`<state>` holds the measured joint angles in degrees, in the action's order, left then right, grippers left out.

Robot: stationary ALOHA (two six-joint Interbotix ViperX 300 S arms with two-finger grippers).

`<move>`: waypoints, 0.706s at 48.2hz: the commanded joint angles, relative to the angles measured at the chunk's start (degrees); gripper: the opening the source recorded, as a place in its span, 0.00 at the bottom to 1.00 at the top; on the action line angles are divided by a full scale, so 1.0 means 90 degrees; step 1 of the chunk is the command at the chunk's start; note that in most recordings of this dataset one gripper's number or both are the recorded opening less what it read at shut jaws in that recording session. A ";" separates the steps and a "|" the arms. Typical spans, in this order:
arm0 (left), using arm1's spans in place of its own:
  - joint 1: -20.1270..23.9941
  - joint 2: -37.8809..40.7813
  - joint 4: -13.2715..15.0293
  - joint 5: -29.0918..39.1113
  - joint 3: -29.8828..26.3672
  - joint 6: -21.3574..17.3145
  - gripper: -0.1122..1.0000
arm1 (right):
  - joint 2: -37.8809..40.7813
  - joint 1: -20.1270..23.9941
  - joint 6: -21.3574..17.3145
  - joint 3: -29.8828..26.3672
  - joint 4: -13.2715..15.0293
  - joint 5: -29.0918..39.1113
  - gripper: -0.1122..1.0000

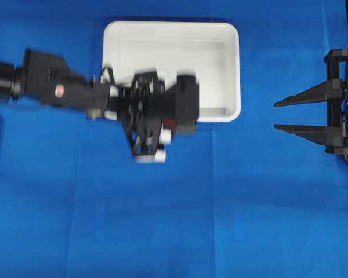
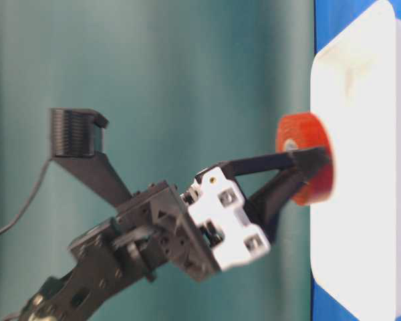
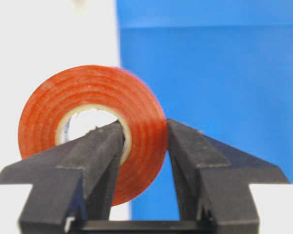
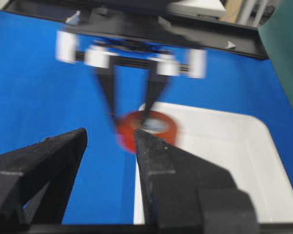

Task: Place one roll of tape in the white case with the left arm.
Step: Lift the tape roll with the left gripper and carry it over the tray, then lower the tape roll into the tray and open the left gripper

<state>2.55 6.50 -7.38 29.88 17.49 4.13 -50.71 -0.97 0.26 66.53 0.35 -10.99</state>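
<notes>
The left gripper [image 3: 144, 146] is clenched on the roll of tape [image 3: 90, 129], one finger through its core, at the rim of the white case [image 1: 232, 69] just ahead; lowering and release remain.

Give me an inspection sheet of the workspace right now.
Surface: blue cloth, creased.
Tape: orange-red roll, one finger through its core, one outside; at the case's rim.
Case: white tray, nothing seen inside.
Clutter: nothing seen.
Left gripper: shut on the tape, blurred in the overhead view.
Right gripper: open, holding nothing, parked at the right edge.
Cables: thin cable trailing from the left arm.
Surroundings: green backdrop in the table-level view.
</notes>
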 commanded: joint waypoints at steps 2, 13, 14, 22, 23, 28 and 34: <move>0.0322 0.0000 -0.0020 -0.0234 -0.0117 -0.0029 0.33 | 0.0068 -0.0010 -0.0020 -0.0068 0.0000 -0.0010 0.00; 0.0684 0.0625 -0.0020 -0.0439 -0.0088 -0.0078 0.33 | 0.0107 -0.0010 -0.0020 -0.0059 0.0000 0.0010 0.00; 0.0713 0.0684 -0.0010 -0.0459 -0.0088 -0.0068 0.33 | 0.0107 -0.0010 -0.0010 -0.0059 0.0010 0.0010 0.00; 0.0811 0.1064 -0.0010 -0.0703 -0.0059 -0.0059 0.33 | 0.0146 -0.0010 -0.0010 -0.0049 0.0010 0.0010 0.00; 0.0801 0.1094 -0.0020 -0.0723 -0.0059 -0.0059 0.33 | 0.0137 -0.0010 -0.0010 -0.0059 0.0010 0.0010 0.00; 0.0811 0.1152 -0.0010 -0.0771 -0.0049 -0.0059 0.33 | 0.0156 -0.0010 -0.0020 -0.0059 0.0010 0.0010 0.00; 0.0840 0.1123 -0.0010 -0.0732 -0.0049 -0.0049 0.38 | 0.0166 -0.0010 -0.0010 -0.0059 0.0010 0.0010 0.00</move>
<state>9.84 18.02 -7.38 23.47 17.67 3.52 -49.57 -0.97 0.18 66.62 0.35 -10.63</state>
